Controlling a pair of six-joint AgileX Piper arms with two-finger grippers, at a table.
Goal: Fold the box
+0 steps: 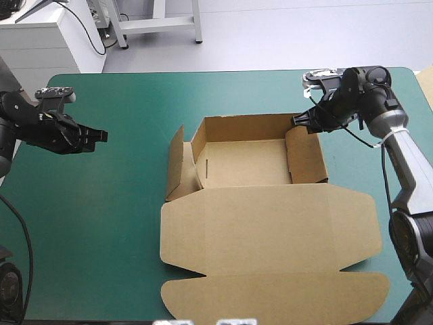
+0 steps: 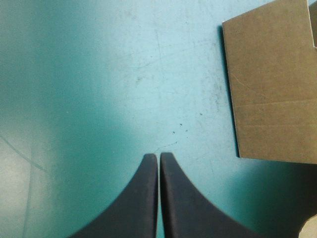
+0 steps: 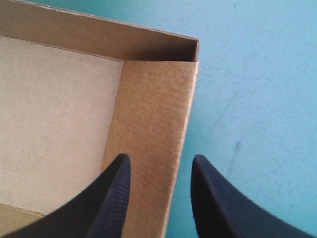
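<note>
While the brown box [image 1: 243, 162] sits at the middle of the teal-green tabletop [image 1: 101, 230], its tray open toward the far edge and its lid [image 1: 270, 223] lying flat toward the near edge, the right pincer [image 3: 161, 161] hangs at the tray's far right corner. Its black fingers [image 3: 111, 198] stand apart, one over the tray's floor and one over the bare cover outside. The upright right wall [image 3: 153, 99] runs between them. Neither finger is seen clamping the board, and the pincer has hold of nothing. The far wall meets the right wall just ahead of the fingertips.

On the tray's left side a flap [image 1: 177, 159] leans outward, away from the tray.

The left pincer [image 1: 103, 135] is over bare cover, well apart from the box and near the tabletop's left edge. It points toward the box, and its fingers are pressed together with only a hairline slit between them and nothing in it. In its wrist view a panel of the brown board shows ahead of it and off to one side, clear of the fingertips.
</note>
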